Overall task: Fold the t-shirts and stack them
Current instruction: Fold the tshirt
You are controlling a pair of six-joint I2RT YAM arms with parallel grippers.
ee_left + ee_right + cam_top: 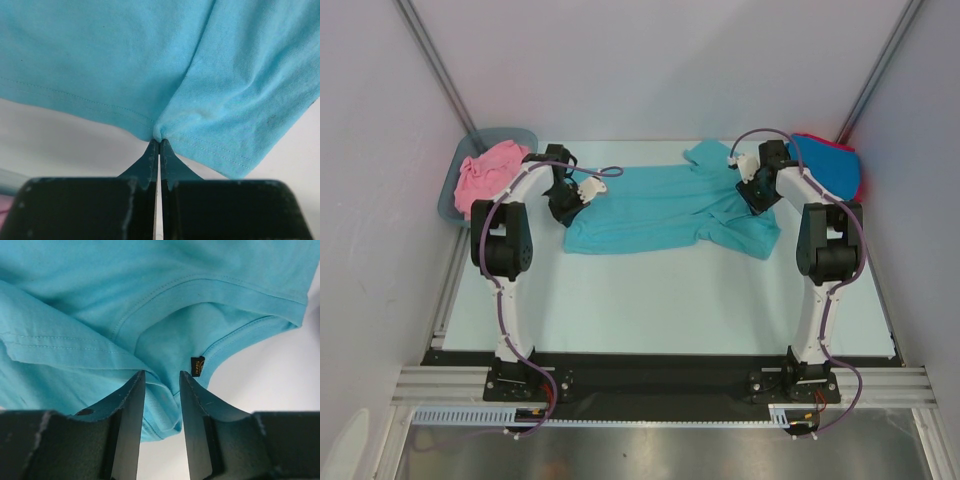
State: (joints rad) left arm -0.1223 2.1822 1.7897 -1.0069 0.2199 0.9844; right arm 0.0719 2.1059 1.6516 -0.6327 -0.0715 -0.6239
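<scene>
1 t-shirt lies spread between the tub at left and 2 shirts at right.

I see a plain teal t-shirt, a pink t-shirt, a bright blue t-shirt and a red t-shirt. The tub is grey-blue, the tabletop pale, the label black and gold.

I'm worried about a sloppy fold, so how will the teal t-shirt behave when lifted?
Probably floppy: the teal t-shirt lies wrinkled and bunches where the left gripper pinches its hem. Likely light, being thin cloth, so it should sag between grip points rather than hold shape.
</scene>
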